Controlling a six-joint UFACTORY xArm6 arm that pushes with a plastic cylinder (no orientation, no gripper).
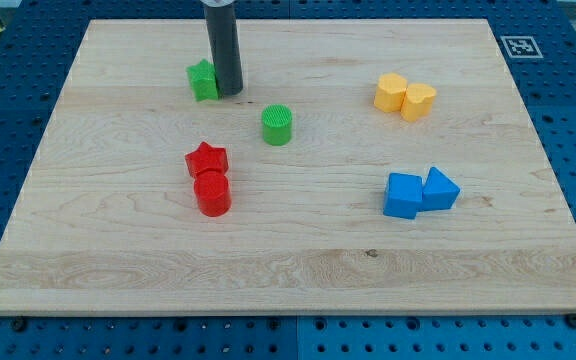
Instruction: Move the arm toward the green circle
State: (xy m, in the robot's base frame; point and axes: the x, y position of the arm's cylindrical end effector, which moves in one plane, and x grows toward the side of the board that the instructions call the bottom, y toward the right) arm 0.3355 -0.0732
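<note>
The green circle [277, 125] stands upright on the wooden tabletop [298, 270], below my tip [230, 93] and toward the view's right of it — near, but clearly apart, with bare wood between them. There is no pincer on this arm, so nothing opens or closes; the dark rod simply comes down from the view's top edge and ends at my tip. Just beside my tip on the view's left sits the green star [204, 80], touching the rod or very nearly so. Farther below my tip lie the red star [207, 159] and, touching it from underneath, the red circle [212, 193]. Well to the view's right of my tip two yellow blocks [405, 97] sit pressed together, their shapes hard to make out. Lower right — farthest from my tip — the blue cube [403, 195] touches the blue triangle [440, 189].
</note>
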